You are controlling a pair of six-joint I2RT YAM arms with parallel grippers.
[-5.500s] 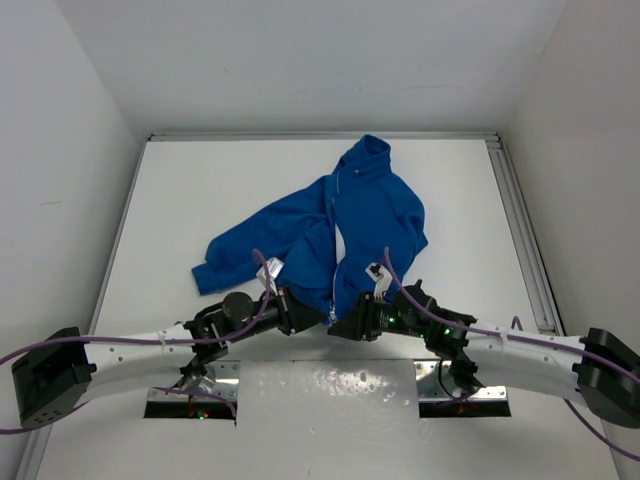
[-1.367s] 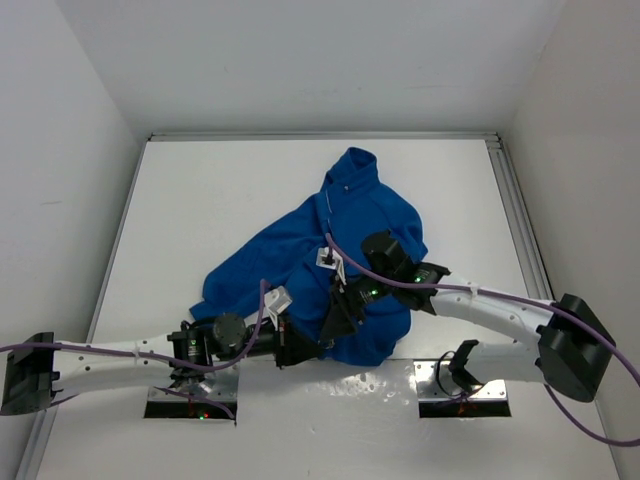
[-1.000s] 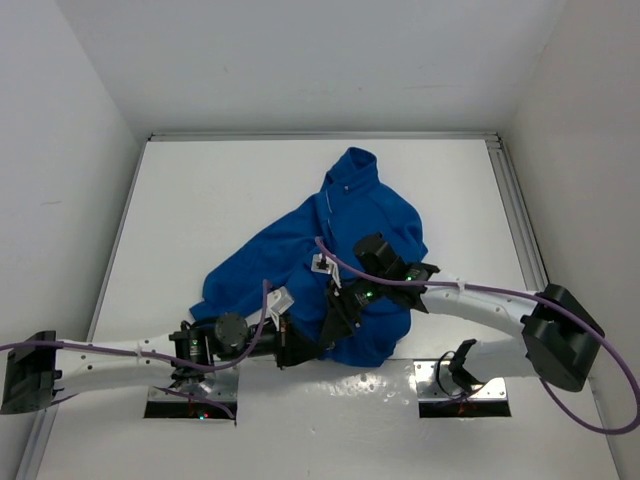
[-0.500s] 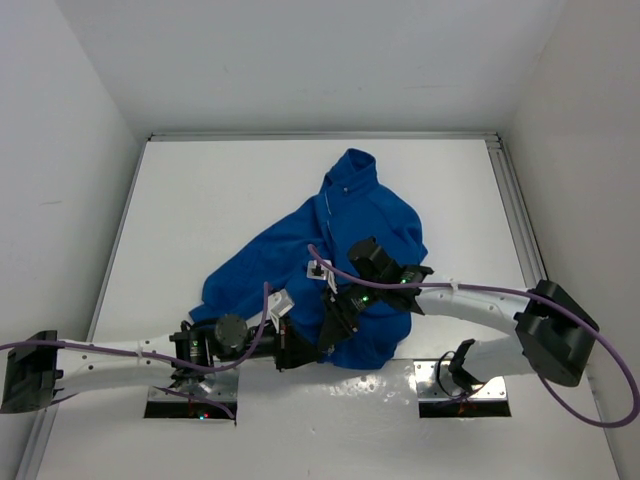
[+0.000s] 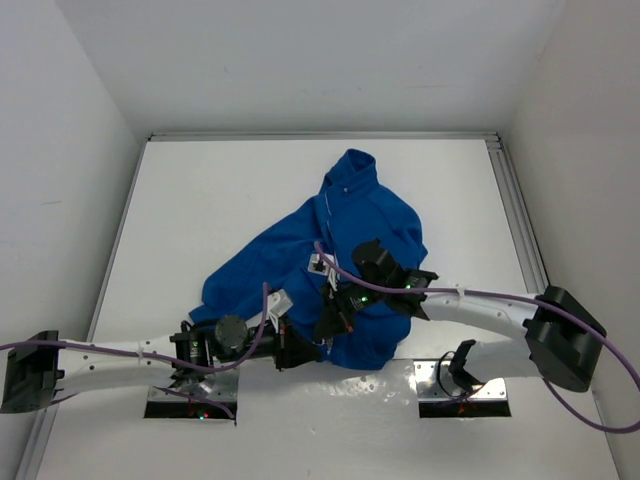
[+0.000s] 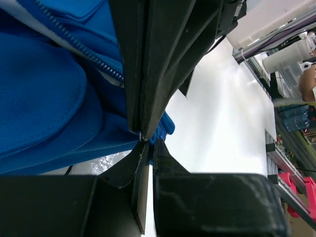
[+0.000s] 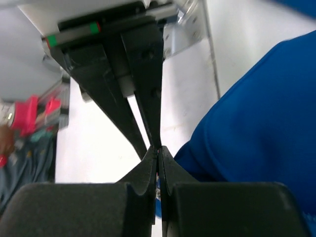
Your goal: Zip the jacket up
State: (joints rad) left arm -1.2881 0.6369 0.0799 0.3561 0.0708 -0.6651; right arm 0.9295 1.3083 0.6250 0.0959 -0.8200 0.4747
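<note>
We are seeing the jacket (image 5: 365,215) lying crumpled on the white table (image 5: 200,200). It is sitting around the middle and spreading toward the near edge, with its collar (image 5: 357,165) pointing at the far side. The zipper (image 5: 327,207) is running from the collar down toward the near hem. From above we are not making out how far it is done up.

The left arm (image 5: 110,352) is lying low along the near edge and reaching right. The right arm (image 5: 490,300) is coming in from the right across the jacket's near part. The two are meeting tip to tip at the near hem.

In the left wrist view we are looking at the left gripper (image 6: 146,143) with its fingers squeezed together at the tips. The blue fleece is tapering right into that pinch, so it is gripping the jacket's edge. Zipper teeth are showing near it, up and to the left.

In the right wrist view the right gripper (image 7: 158,149) is also pressed closed, leaving only a hairline slit between its fingers. A sliver of blue is showing in the slit lower down, so we are reading it as nipping a bit of the jacket. Which part, we cannot tell. Blue fleece is bulging just to its right.
</note>
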